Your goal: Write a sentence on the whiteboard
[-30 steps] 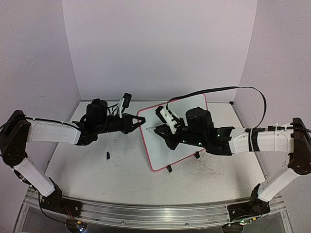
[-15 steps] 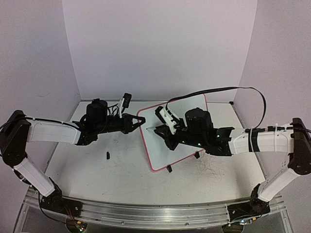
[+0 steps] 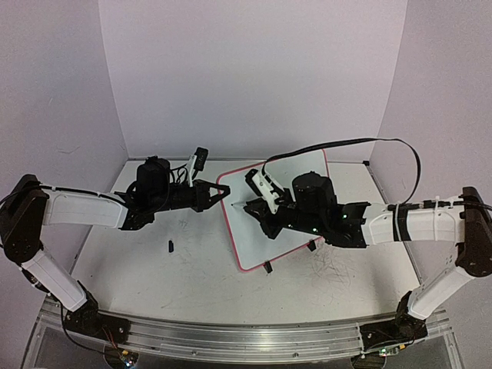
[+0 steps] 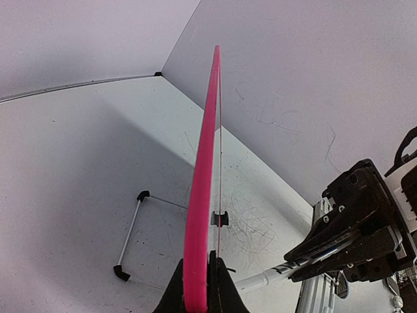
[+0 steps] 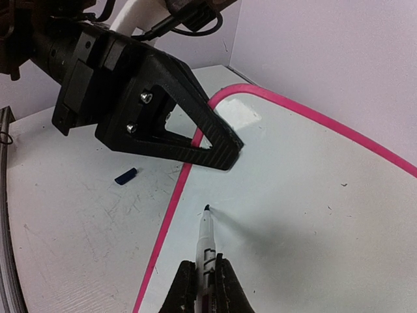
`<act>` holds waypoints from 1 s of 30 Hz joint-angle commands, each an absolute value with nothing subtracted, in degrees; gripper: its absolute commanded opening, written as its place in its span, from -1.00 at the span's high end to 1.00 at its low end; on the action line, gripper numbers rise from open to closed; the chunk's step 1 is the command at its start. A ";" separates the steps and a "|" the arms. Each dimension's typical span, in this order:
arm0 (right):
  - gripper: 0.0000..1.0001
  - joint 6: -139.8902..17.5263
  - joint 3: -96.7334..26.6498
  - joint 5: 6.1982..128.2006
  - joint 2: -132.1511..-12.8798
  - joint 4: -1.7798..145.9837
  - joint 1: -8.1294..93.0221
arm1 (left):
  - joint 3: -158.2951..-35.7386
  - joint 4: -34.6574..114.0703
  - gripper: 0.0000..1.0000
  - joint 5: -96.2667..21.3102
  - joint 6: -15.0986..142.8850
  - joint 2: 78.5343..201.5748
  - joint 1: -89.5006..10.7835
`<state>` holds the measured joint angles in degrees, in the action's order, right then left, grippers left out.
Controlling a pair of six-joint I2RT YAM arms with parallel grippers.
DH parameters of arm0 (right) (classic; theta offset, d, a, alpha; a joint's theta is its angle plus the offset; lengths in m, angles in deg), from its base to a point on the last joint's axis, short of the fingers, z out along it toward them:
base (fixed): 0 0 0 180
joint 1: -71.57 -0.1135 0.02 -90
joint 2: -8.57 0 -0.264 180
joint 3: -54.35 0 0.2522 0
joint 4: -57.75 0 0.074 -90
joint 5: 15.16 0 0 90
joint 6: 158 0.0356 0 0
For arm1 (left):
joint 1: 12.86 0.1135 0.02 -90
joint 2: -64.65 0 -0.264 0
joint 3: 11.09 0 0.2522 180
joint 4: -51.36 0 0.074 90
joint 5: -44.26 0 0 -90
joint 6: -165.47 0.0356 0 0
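While the right gripper (image 5: 205,266) is clamped on a marker (image 5: 207,238) that points straight ahead of it, the tip sits at or just off the whiteboard (image 5: 313,195). It is just inside the pink rim (image 5: 172,208) to its left, and the bare face, where no writing shows, stretches ahead and to the right. Ahead and slightly left, the left gripper (image 4: 197,274) is pinched onto that rim; I judge its finger the nearest obstacle, while a small dark cap (image 5: 126,176) lies on the tabletop (image 5: 71,235) farther left.
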<state>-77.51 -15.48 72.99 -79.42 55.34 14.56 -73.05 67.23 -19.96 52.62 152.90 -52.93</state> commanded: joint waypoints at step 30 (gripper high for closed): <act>1.00 -74.85 -11.95 74.45 -79.16 55.72 12.72 | -72.55 67.40 1.00 -23.15 57.72 152.72 -52.58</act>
<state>-75.66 -12.09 73.08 -79.40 55.71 12.91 -73.05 67.21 -19.96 52.60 152.90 -52.91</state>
